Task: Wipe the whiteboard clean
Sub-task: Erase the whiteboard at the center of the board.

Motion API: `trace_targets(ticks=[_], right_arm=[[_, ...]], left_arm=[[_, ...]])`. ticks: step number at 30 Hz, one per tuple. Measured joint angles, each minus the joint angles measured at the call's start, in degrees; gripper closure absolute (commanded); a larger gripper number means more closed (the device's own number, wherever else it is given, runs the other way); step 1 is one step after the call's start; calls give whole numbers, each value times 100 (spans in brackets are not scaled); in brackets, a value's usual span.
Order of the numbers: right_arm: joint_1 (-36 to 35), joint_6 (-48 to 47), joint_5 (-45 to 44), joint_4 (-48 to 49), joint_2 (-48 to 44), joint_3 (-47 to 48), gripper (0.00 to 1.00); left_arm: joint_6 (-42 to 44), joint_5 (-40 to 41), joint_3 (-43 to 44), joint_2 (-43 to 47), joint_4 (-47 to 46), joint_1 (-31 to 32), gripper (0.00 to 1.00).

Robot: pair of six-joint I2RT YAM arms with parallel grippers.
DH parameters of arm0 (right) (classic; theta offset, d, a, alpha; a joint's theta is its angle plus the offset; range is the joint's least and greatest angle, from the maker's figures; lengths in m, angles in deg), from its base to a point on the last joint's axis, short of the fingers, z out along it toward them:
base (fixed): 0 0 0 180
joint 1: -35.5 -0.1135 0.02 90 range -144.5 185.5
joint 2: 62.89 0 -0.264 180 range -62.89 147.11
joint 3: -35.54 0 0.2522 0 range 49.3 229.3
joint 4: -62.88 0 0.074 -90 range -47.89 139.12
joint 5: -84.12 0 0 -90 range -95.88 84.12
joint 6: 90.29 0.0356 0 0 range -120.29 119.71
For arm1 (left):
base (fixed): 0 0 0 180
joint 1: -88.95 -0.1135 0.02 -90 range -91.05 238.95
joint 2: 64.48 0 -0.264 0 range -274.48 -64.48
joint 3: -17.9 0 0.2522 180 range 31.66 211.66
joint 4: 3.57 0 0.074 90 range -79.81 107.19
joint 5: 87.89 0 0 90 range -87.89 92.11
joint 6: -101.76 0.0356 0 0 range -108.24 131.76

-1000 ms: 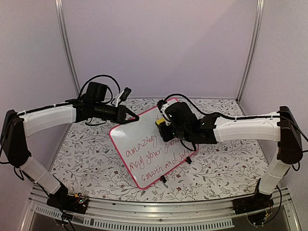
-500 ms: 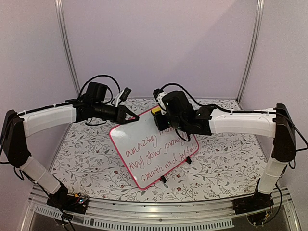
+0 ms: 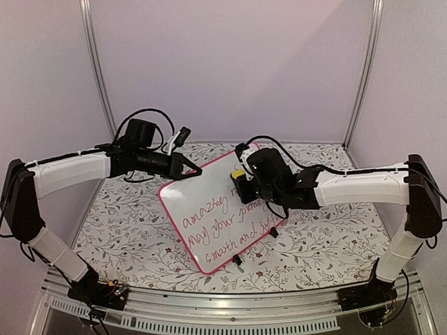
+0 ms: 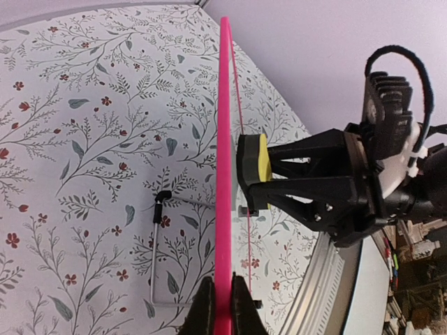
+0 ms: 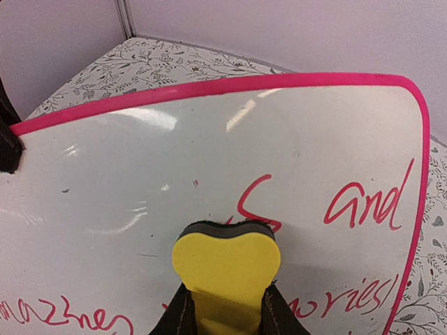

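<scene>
Since half a second ago my right gripper (image 5: pixel 225 311), clamped on the yellow eraser (image 5: pixel 225 259), slid rightward across the whiteboard (image 3: pixel 202 201). Left gripper (image 4: pixel 222 308) is pinched shut on its rim (image 4: pixel 224 139), propping it tilted on the table (image 3: pixel 335 234). I judge it light, stiff and slick, best held by the edges.

the whiteboard (image 3: pixel 209 199) stands mid table (image 3: pixel 335 230) (tilted), left gripper (image 3: pixel 194 172) on its far-left edge, eraser (image 5: pixel 225 262) in the right gripper (image 3: pixel 241 177) against its face.

The left arm (image 3: pixel 70 171) and right arm (image 3: pixel 360 187) are built of white rounded shells joined by black joints. Black cables (image 3: pixel 143 112) are looped over each wrist. Small screws are seen on the black, angular frame of the right gripper (image 4: pixel 255 171).
</scene>
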Motion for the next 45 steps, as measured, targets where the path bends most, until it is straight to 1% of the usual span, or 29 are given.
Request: trace_targets(ticks=[7, 13, 18, 32, 39, 45], right_arm=[[0, 131, 0, -31, -278, -544, 75], [0, 142, 2, -57, -302, -570, 75], [4, 92, 9, -245, -216, -343, 74], [57, -308, -48, -284, 422, 935, 74], [81, -374, -22, -256, 446, 975, 74], [83, -267, -17, 94, 284, 522, 74]], left_arm=[[0, -15, 0, 0, -11, 0, 100], [0, -20, 0, 0, -15, 0, 100], [0, -13, 0, 0, -13, 0, 100], [-37, 28, -2, 0, 2, -2, 100], [-37, 26, -4, 0, 0, -2, 100], [-39, 13, -9, 0, -7, -2, 100]])
